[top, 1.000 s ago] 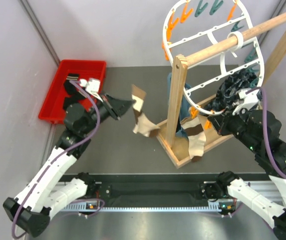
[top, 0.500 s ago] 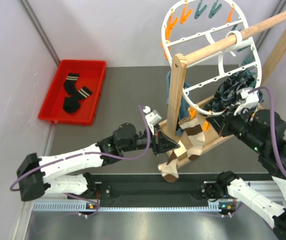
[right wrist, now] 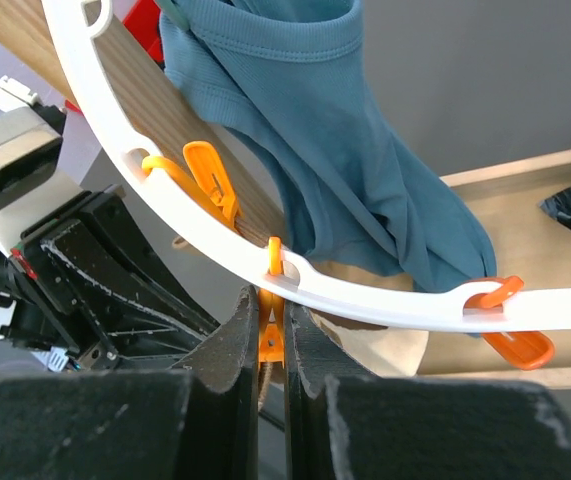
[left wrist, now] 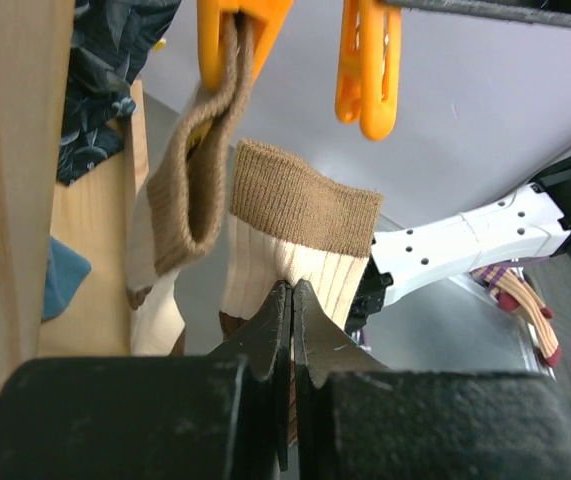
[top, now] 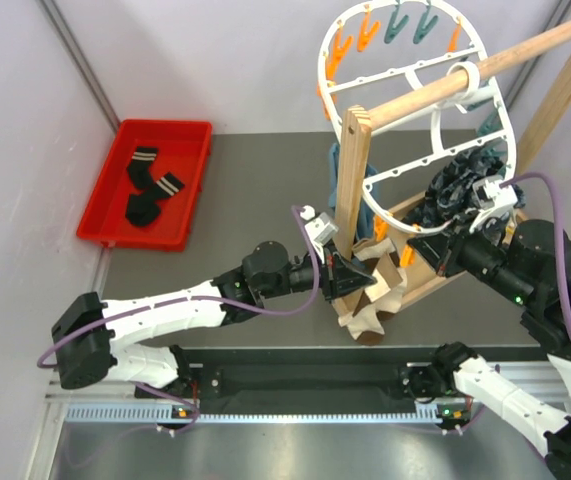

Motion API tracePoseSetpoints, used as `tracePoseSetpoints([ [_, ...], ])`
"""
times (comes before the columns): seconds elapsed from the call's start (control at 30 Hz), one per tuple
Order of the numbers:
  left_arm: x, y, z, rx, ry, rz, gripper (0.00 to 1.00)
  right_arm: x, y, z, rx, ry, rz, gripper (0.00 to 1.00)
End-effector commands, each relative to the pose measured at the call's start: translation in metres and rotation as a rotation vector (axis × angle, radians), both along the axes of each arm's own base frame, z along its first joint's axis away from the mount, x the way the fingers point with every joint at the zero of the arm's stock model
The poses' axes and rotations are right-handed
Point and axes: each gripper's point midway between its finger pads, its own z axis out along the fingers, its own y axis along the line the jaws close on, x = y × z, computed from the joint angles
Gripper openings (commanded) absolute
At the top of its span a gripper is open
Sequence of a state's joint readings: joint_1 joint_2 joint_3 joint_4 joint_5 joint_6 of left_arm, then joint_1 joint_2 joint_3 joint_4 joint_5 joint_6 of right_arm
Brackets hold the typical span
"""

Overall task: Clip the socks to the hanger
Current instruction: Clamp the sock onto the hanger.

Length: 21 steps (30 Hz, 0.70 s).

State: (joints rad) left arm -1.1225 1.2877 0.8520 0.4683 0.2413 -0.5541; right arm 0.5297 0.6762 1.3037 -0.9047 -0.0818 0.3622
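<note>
The white oval hanger (top: 385, 73) hangs on the wooden pole, with orange and teal pegs round its rim (right wrist: 365, 300). My left gripper (top: 350, 278) is shut on a brown, cream and white sock (left wrist: 300, 220), holding its cuff just below an empty orange peg (left wrist: 370, 70). A second banded sock (left wrist: 190, 190) hangs clipped in the orange peg beside it (left wrist: 230, 30). My right gripper (top: 420, 245) is shut on an orange peg (right wrist: 271, 345) at the hanger's lower rim. Two black socks with striped cuffs (top: 150, 185) lie in the red tray (top: 105, 215).
The wooden rack's post (top: 353, 190) and pole (top: 485, 65) stand right beside both grippers. A blue garment (right wrist: 335, 130) and a dark patterned cloth (top: 460, 175) hang on the rack over its wooden base (top: 435, 285). Grey walls close in the left and back.
My left arm has carried the banded sock from near the red tray rightwards to under the hanger's lower rim. The right gripper has stayed at the hanger, which has tilted slightly.
</note>
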Motion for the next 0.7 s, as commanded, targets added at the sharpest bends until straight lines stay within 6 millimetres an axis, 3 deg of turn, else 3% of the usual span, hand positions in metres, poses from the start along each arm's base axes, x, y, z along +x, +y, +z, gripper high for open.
tracePoseSetpoints([
  [0.0, 0.001, -0.004, 0.046, -0.134, -0.064, 0.002, 0.0, -0.013, 0.013, 0.004, 0.031, 0.015, 0.089, 0.0],
  [0.67, -0.001, -0.009, 0.066, -0.208, -0.081, 0.009, 0.0, -0.017, 0.014, -0.001, 0.047, 0.031, 0.099, 0.0],
])
